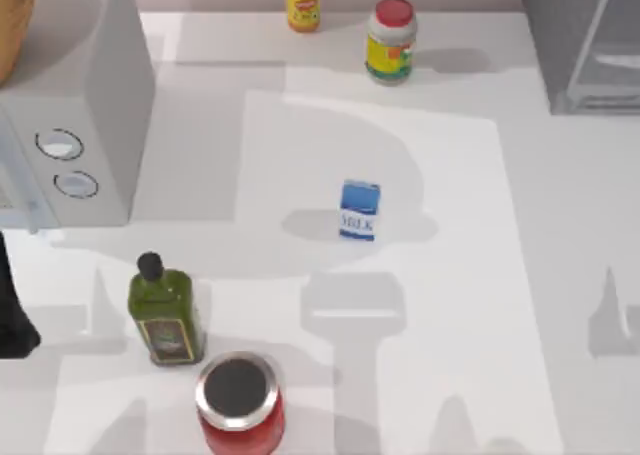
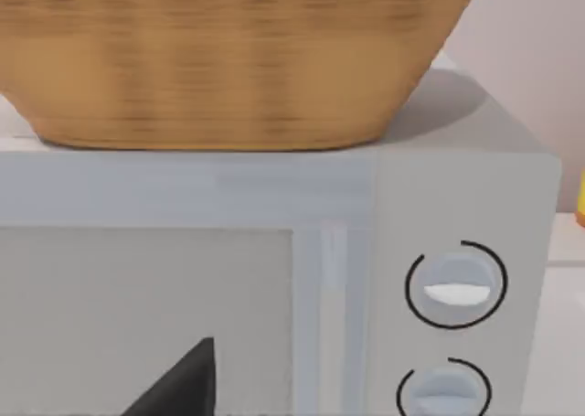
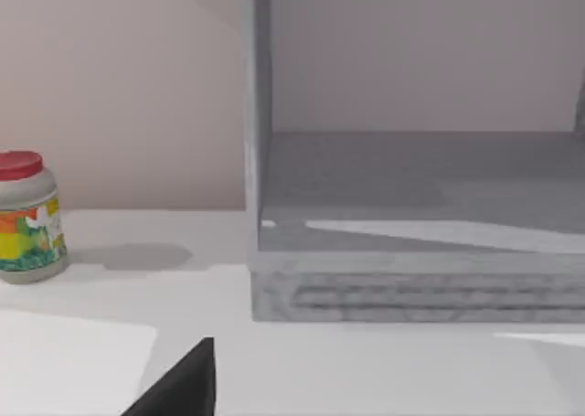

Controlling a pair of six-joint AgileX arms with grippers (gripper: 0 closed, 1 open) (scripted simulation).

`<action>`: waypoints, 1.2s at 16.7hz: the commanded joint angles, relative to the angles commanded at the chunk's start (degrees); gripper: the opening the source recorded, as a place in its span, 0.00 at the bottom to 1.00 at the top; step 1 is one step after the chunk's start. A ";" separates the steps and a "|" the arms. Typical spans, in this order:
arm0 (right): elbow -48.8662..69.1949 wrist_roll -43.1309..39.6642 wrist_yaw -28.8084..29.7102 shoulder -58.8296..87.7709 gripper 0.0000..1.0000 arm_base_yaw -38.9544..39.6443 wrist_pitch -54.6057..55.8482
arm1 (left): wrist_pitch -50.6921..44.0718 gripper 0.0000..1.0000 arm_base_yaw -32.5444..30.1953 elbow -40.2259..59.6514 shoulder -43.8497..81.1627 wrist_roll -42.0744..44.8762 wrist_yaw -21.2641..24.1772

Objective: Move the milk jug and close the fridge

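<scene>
One milk jug (image 1: 359, 210) stands upright near the middle of the table (image 1: 470, 305), well apart from everything else. At the far right corner sits the fridge (image 1: 580, 45), and the right wrist view looks into its open grey interior (a red-lidded jar (image 1: 391, 40) stands beside it). Whether either gripper is released or clenched, I cannot tell. At the left, a white microwave (image 1: 90, 105) carries a wicker basket (image 2: 228, 59).
</scene>
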 joint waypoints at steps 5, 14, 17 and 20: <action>-0.01 0.40 3.99 3.89 1.00 3.86 3.77 | 0.00 1.00 0.00 0.00 0.00 0.00 0.00; 1.40 1.11 39.33 31.19 1.00 37.35 30.35 | 0.00 1.00 0.00 0.00 0.00 0.00 0.00; 1.56 1.01 47.93 38.81 1.00 47.36 37.45 | 0.00 1.00 0.00 0.00 0.00 0.00 0.00; 1.42 1.02 52.56 43.38 1.00 52.35 41.32 | 0.00 1.00 0.00 0.00 0.00 0.00 0.00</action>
